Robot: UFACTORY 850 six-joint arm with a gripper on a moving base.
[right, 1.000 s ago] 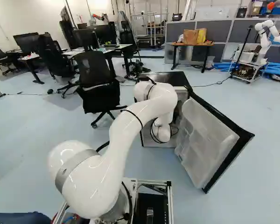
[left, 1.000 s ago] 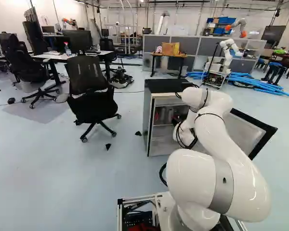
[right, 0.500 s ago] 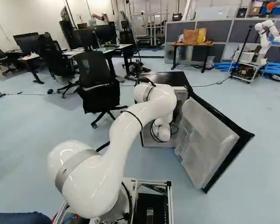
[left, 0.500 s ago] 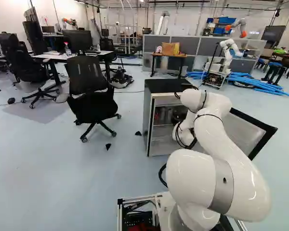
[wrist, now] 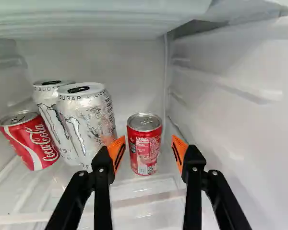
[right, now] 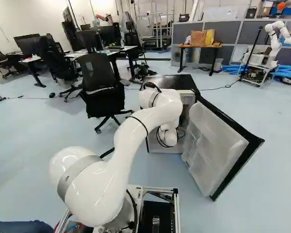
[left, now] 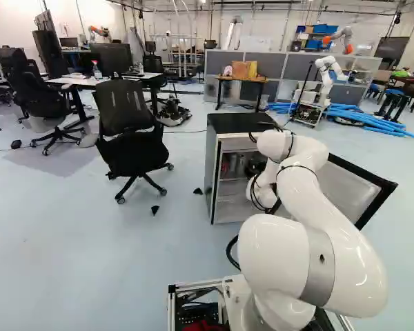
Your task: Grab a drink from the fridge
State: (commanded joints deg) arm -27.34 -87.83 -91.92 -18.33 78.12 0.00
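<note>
Fridge (left: 238,123): black-topped, at twelve o'clock from the robot's base; its door (right: 216,150) is swung wide, out toward one o'clock.
Arm (right: 136,131): white and glossy, bent forward, its far end reaching in through the fridge's open front.
Pincer (left: 254,166): inside the fridge. From the wrist, the pincer (wrist: 148,148) shows its two orange pads standing apart by more than a can's width, with nothing gripped.
Drink at twelve o'clock: a small red can (wrist: 145,158), upright on the shelf (wrist: 149,187), lined up with the gap and closer to one finger; I cannot tell how deep between them it sits.
Drinks at ten to eleven o'clock from the pincer: two silver cans (wrist: 89,122) side by side, then another red can (wrist: 31,143) that looks tilted, just beside them.
Chair (left: 127,110): black, at eleven o'clock from the base.
Farther off: a counter (right: 184,46) carrying bags (right: 198,39), near twelve; another robot (right: 276,41), one o'clock.
</note>
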